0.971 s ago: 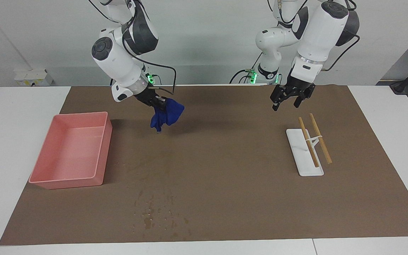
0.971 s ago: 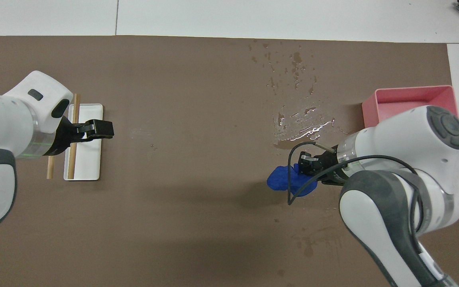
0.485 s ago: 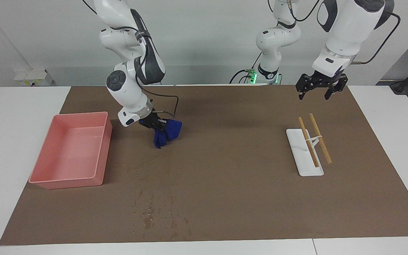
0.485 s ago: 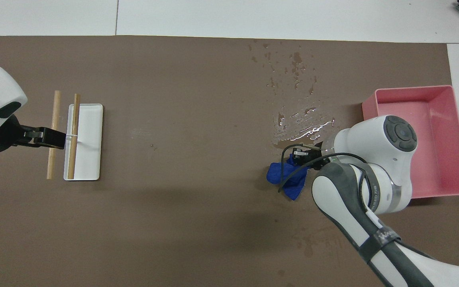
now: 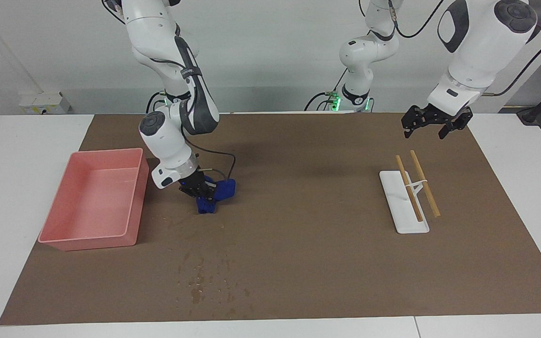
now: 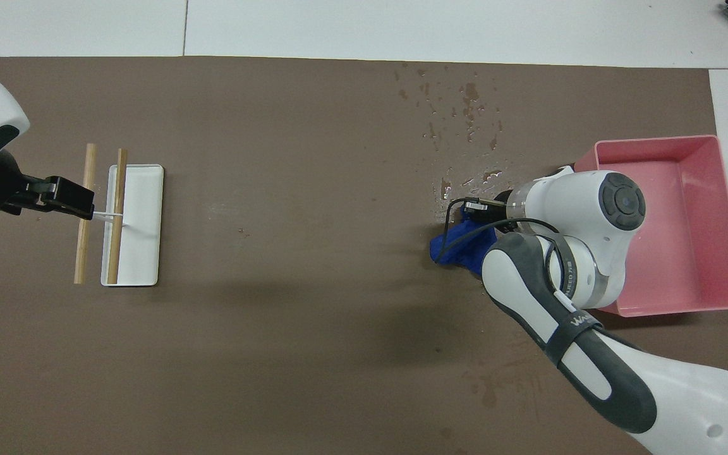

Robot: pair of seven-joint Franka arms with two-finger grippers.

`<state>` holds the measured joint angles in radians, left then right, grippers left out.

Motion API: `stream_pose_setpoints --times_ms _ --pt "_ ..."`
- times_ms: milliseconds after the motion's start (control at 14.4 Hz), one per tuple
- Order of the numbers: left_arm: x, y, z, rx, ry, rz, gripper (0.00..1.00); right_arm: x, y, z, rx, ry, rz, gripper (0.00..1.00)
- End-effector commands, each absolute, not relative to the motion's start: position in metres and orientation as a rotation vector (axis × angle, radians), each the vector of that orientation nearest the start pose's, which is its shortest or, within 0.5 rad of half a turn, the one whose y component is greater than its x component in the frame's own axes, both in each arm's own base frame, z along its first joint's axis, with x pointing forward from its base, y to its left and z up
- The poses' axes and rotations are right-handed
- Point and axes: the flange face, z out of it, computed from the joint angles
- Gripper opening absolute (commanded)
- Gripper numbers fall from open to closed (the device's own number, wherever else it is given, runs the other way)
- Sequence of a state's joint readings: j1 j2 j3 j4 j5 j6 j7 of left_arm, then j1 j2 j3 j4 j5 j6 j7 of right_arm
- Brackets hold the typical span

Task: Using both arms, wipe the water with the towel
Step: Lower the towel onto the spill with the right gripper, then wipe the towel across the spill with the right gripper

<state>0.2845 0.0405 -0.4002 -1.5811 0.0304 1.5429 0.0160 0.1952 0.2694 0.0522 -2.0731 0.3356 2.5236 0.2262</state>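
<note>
The deep-blue towel (image 5: 218, 192) (image 6: 457, 244) is bunched in my right gripper (image 5: 201, 191), which is shut on it and has it low, its bottom end down on the brown mat beside the pink bin. In the overhead view the right arm covers much of the right gripper (image 6: 476, 212). Water (image 6: 473, 179) glistens on the mat right next to the towel, on its side farther from the robots. More drops (image 6: 462, 104) (image 5: 204, 280) speckle the mat farther out still. My left gripper (image 5: 432, 125) (image 6: 66, 197) hangs open and holds nothing, over the mat beside the rack.
A pink bin (image 5: 105, 153) (image 6: 655, 140) stands at the right arm's end of the mat, close to the right arm's wrist. A white rack with two wooden rods (image 5: 410, 201) (image 6: 134, 227) sits toward the left arm's end.
My right gripper has come down with the towel and carried it away from the robots, up to the wet patch. My left gripper has risen and swung outward toward its own end of the table.
</note>
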Motion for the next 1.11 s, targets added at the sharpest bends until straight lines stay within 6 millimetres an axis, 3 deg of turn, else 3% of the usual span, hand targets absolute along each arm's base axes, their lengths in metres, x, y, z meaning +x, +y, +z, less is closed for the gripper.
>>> stream_pose_setpoints --times_ms 0,277,416,555,693,832,971,1040 --pt "0.555 -0.051 0.598 -3.091 0.197 0.141 1.0 0.612 0.153 0.311 -2.841 0.295 -0.278 0.0" --pt "0.55 -0.046 0.602 -3.107 0.183 0.14 1.0 0.638 0.195 0.306 -2.797 0.29 -0.32 0.0" --pt "0.549 -0.049 0.601 -3.105 0.195 0.151 1.0 0.636 0.207 0.3 -2.743 0.457 -0.299 0.0" --pt "0.538 -0.053 0.61 -3.101 0.218 0.152 1.0 0.627 0.223 0.289 -2.742 0.477 -0.26 0.0" --pt "0.531 -0.053 0.614 -3.102 0.225 0.14 1.0 0.619 0.21 0.274 -2.765 0.482 -0.229 0.0" --pt "0.525 -0.043 0.614 -3.144 0.191 0.136 1.0 0.61 0.203 0.259 -2.809 0.372 -0.216 0.0" --pt "0.529 -0.044 0.614 -3.147 0.2 0.095 1.0 0.606 0.172 0.247 -2.846 0.293 -0.216 0.0" --pt "0.528 -0.045 0.615 -3.147 0.2 0.093 1.0 0.604 0.166 0.244 -2.856 0.264 -0.212 0.0"
